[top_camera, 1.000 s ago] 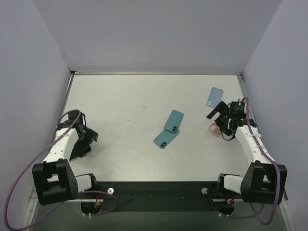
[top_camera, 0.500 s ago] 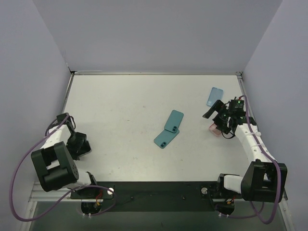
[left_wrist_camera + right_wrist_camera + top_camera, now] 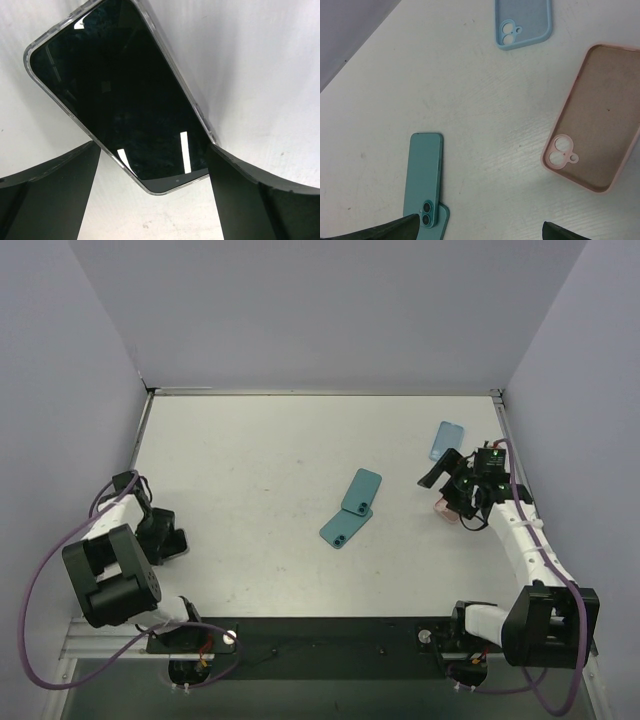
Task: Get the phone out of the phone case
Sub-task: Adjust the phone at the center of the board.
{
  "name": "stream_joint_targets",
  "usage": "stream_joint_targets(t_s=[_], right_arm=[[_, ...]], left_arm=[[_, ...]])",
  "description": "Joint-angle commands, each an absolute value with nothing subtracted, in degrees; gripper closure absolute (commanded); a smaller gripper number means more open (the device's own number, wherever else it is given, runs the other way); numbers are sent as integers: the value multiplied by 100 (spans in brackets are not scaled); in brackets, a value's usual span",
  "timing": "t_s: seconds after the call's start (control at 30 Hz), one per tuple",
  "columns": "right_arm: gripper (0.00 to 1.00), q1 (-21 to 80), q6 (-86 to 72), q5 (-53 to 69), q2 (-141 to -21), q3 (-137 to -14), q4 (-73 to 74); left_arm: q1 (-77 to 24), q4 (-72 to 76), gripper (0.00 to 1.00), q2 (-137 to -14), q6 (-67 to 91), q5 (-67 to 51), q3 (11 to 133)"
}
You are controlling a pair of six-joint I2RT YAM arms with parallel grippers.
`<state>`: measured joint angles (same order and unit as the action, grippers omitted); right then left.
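Note:
A phone with a black screen in a clear case [image 3: 120,95] lies face up on the table in the left wrist view. My left gripper [image 3: 155,200] is open, and its fingers [image 3: 50,195] straddle the phone's near end without touching it. In the top view the left gripper [image 3: 163,535] is low at the table's left side and hides part of the phone. My right gripper [image 3: 448,490] is open and empty, hovering at the right over an empty pink case [image 3: 445,508]. In the right wrist view only its fingertips [image 3: 390,232] show at the bottom edge.
Two teal phones [image 3: 362,490] [image 3: 345,527] lie overlapped, backs up, mid-table; they also show in the right wrist view [image 3: 424,175]. An empty light-blue case [image 3: 447,440] lies at the far right and shows in the right wrist view [image 3: 522,22]. The pink case [image 3: 595,120] lies open side up.
My left arm has drawn back to the left and come down over the clear-cased phone. The right gripper has shifted only slightly.

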<state>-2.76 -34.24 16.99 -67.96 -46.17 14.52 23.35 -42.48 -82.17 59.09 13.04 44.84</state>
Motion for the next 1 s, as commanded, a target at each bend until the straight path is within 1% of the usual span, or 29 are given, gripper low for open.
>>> stream_joint_targets(t_s=[0.0, 0.07, 0.13, 0.27, 0.37, 0.47, 0.5, 0.57, 0.6, 0.67, 0.9, 0.97], right_arm=[[0, -185, -3419, 1714, -6715, -4799, 1626], [0, -141, -3454, 1705, -6759, -4808, 1635], [0, -53, -3498, 1679, -6776, -4808, 1635], [0, 96, -3551, 1574, -6768, -4790, 1626], [0, 141, -3586, 1521, -6724, -4746, 1617], [0, 167, -3603, 1521, -6706, -4755, 1626], [0, 167, -3595, 1512, -6680, -4755, 1626], [0, 176, -3612, 1503, -6645, -4737, 1626], [0, 184, -3604, 1503, -6636, -4729, 1626], [0, 185, -3612, 1512, -6610, -4711, 1626], [0, 185, -3577, 1529, -6548, -4649, 1600], [0, 184, -3586, 1547, -6522, -4658, 1600]], left_arm=[[2259, -3183, 3, -8788, 5609, 1012, 5141], [2163, -2945, 3, -9121, 5136, 407, 5334], [1866, -2743, 3, -9307, 4809, 177, 5501], [1119, -3005, 3, -9999, 4045, 124, 6204], [688, -3085, 3, -10562, 3579, -411, 6696], [353, -3418, 3, -10985, 3235, -457, 7153], [134, -3515, 3, -11021, 3147, -379, 7294], [53, -3586, 2, -11030, 2989, -264, 7365], [-252, -3638, 3, -11022, 2936, -177, 7409], [-360, -3709, 3, -10934, 2865, -62, 7532], [-431, -3700, 3, -10363, 3014, -45, 7795], [-405, -3910, 3, -10353, 3225, 489, 8128]])
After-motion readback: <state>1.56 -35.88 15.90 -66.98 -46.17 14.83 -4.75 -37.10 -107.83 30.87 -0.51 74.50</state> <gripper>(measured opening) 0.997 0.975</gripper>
